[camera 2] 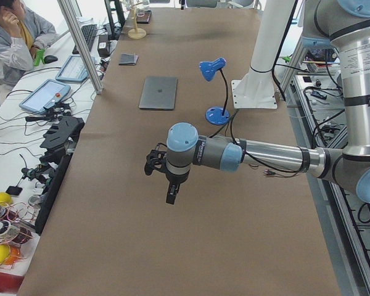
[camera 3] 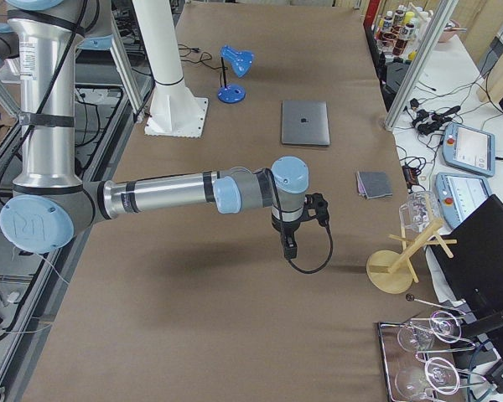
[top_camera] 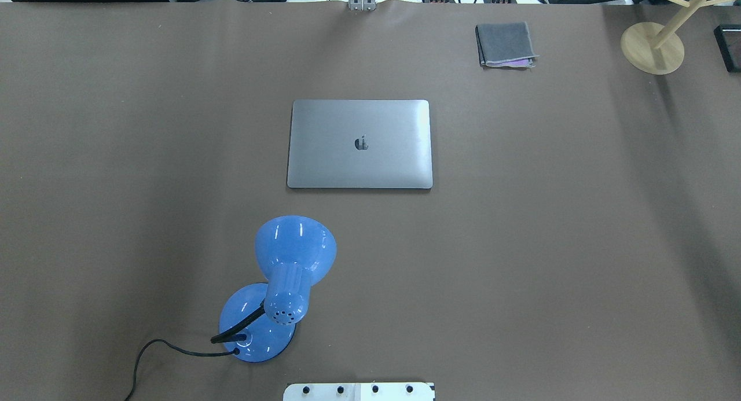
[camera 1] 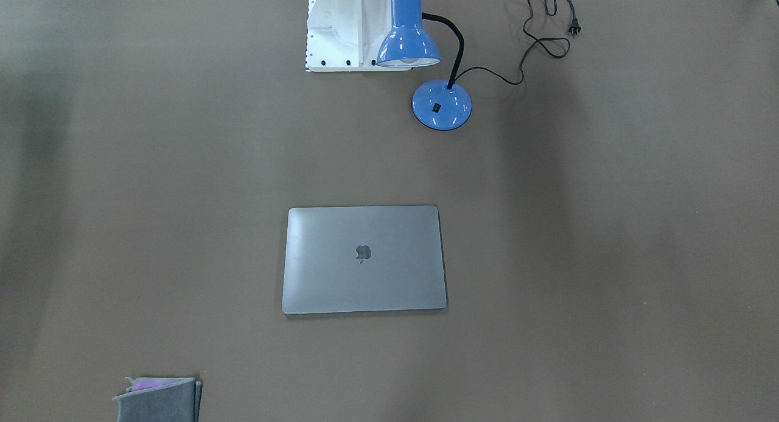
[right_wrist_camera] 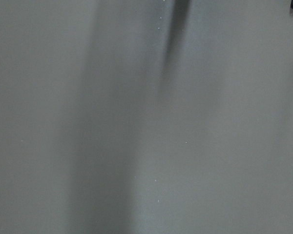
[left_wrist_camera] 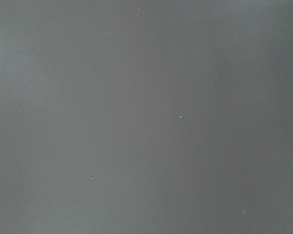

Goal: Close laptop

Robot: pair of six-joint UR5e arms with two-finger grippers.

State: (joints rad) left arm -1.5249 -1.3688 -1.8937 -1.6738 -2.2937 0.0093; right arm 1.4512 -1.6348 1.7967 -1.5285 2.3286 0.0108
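The laptop (top_camera: pixel 359 143) lies flat in the middle of the brown table with its lid down and the dark apple logo facing up; it also shows in the front view (camera 1: pixel 364 259), the left side view (camera 2: pixel 158 92) and the right side view (camera 3: pixel 305 122). My left gripper (camera 2: pixel 171 197) shows only in the left side view, hanging over bare table far from the laptop; I cannot tell if it is open or shut. My right gripper (camera 3: pixel 289 249) shows only in the right side view, also away from the laptop; I cannot tell its state. Both wrist views show only bare table.
A blue desk lamp (top_camera: pixel 289 273) with a black cord stands between the laptop and the robot base (top_camera: pixel 359 392). A small grey folded cloth (top_camera: pixel 505 44) lies at the far right. A wooden stand (top_camera: pixel 652 47) is at the far right corner.
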